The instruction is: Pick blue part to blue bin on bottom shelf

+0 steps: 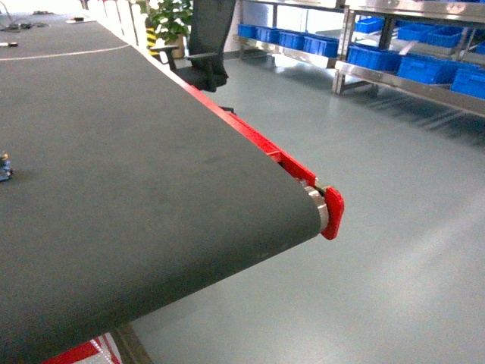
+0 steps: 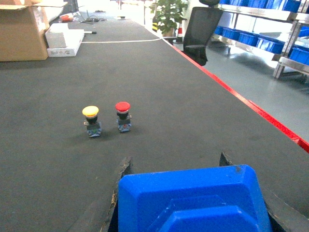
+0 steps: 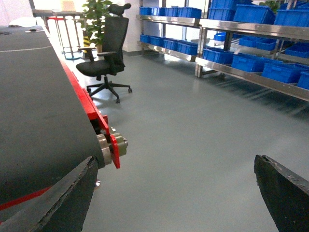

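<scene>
Fingers (image 2: pixel 124 170) of the left gripper (image 2: pixel 176 166) are closed on the blue part (image 2: pixel 193 200), which fills the bottom of the left wrist view, held over the dark conveyor belt (image 2: pixel 159 96). Right gripper (image 3: pixel 174 193) is spread wide and empty above the floor (image 3: pixel 193 125), past the belt's red end. Blue bins (image 1: pixel 413 68) sit on steel racks (image 1: pixel 409 85) far right, so the left arm has a long carry; the bottom shelf itself is discernible. Two push buttons, yellow (image 2: pixel 91 121) and red (image 2: pixel 123 116), stand ahead.
</scene>
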Available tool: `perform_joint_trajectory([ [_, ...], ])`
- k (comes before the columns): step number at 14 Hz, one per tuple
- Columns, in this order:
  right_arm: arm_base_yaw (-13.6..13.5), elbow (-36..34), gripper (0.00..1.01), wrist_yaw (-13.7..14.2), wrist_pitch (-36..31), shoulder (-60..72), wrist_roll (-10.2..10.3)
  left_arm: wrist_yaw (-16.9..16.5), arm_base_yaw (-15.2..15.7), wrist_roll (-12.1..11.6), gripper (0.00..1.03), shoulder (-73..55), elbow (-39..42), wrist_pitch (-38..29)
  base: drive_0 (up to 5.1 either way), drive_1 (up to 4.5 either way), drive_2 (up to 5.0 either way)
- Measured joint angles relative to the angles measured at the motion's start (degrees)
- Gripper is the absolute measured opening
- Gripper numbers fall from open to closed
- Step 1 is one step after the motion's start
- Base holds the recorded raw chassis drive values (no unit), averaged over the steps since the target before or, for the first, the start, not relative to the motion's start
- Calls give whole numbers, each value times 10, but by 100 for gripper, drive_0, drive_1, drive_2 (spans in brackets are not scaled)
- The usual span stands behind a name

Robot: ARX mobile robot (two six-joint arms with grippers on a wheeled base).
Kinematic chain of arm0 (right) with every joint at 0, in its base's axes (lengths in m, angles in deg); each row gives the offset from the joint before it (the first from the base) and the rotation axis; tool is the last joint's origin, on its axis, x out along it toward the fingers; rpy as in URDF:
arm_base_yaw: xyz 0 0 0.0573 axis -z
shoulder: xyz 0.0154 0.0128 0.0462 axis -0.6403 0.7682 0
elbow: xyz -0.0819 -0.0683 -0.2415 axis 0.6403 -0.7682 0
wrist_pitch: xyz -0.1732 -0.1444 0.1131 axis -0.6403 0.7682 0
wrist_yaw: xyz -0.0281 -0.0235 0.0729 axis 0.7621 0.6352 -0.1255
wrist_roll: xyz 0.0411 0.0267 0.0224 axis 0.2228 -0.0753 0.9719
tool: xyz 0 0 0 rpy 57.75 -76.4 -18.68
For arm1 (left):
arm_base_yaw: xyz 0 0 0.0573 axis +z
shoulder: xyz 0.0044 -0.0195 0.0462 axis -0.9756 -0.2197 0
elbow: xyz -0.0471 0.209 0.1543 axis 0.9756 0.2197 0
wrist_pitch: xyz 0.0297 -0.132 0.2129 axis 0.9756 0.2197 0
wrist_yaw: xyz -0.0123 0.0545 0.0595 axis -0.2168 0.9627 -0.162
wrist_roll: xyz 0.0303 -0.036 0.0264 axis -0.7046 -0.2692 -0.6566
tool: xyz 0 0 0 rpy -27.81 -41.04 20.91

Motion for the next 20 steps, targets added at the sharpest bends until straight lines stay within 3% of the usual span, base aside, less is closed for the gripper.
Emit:
perform_joint_trajectory([
  [20, 0, 0, 98, 0, 0, 0, 0, 0, 0, 0, 44, 0, 0, 0, -166, -166, -166],
])
